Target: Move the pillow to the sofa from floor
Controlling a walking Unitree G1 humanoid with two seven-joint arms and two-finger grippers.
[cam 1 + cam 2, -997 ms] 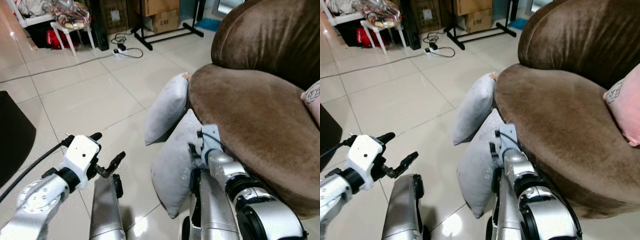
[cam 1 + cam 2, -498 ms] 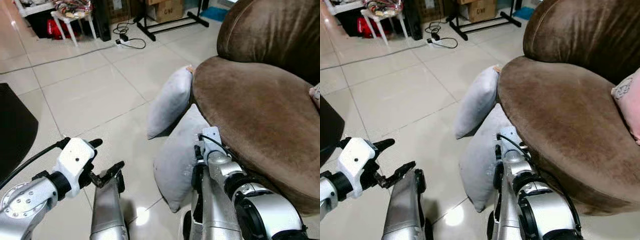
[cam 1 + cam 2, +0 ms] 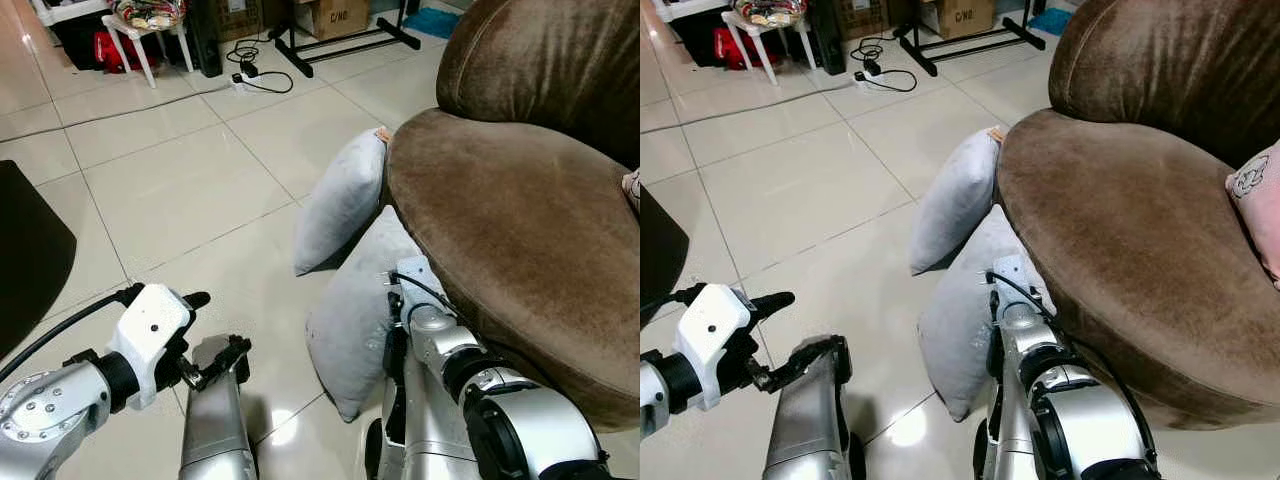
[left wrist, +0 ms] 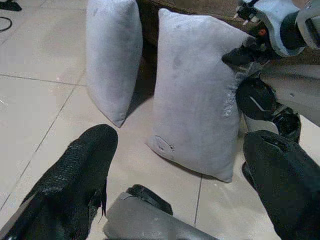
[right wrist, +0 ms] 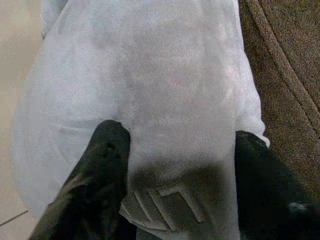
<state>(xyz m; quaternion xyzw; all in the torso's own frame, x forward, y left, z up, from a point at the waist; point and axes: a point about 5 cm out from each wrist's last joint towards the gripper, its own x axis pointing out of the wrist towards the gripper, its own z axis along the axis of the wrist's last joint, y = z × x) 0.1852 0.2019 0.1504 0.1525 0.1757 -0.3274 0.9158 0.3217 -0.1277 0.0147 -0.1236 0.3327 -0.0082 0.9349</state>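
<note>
Still early: nothing lifted yet, all carrying left. Nearer grey plush rectangular pillow (image 3: 350,320) standing on edge on the floor, leaning against the brown velvet sofa (image 3: 500,210), soft and slightly creased. Right gripper (image 5: 175,165) at its upper edge, fingers (image 5: 100,170) spread either side. Left gripper (image 4: 180,170) apart from the sofa, fingers wide open.

Home living room: brown sofa (image 3: 520,200), tiled floor (image 3: 170,190), cardboard boxes (image 3: 335,15).
</note>
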